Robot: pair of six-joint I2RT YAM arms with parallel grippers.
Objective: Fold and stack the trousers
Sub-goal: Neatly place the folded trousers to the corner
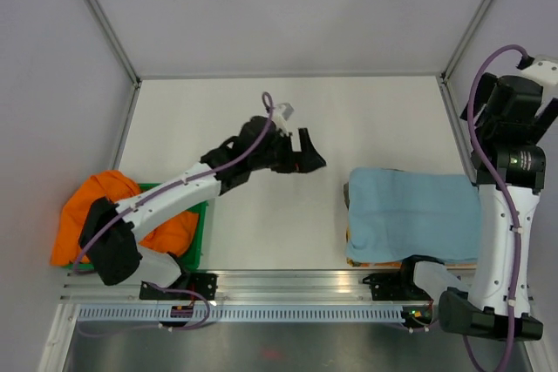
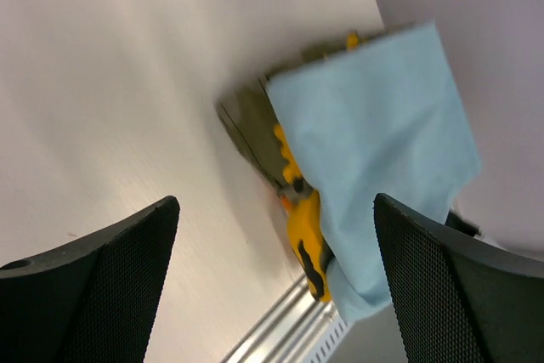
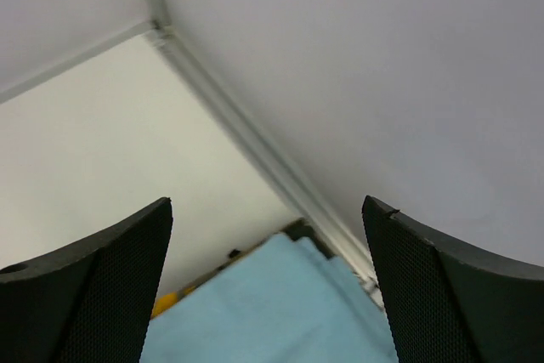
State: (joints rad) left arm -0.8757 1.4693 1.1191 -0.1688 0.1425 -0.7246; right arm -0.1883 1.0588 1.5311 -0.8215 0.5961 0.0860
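A folded light-blue pair of trousers lies at the right of the table, on top of a yellow-black-grey camouflage pair whose edge sticks out at the left and front. Bright orange trousers are heaped at the far left. My left gripper hovers over the middle of the table, left of the stack, open and with nothing between its fingers. Raised above the stack's far right corner, my right gripper is open and holds nothing. The blue trousers show below it.
A green bin holds the orange heap at the left front. An aluminium rail runs along the near edge. Grey walls with metal posts close the back and sides, and the right arm stands beside the stack.
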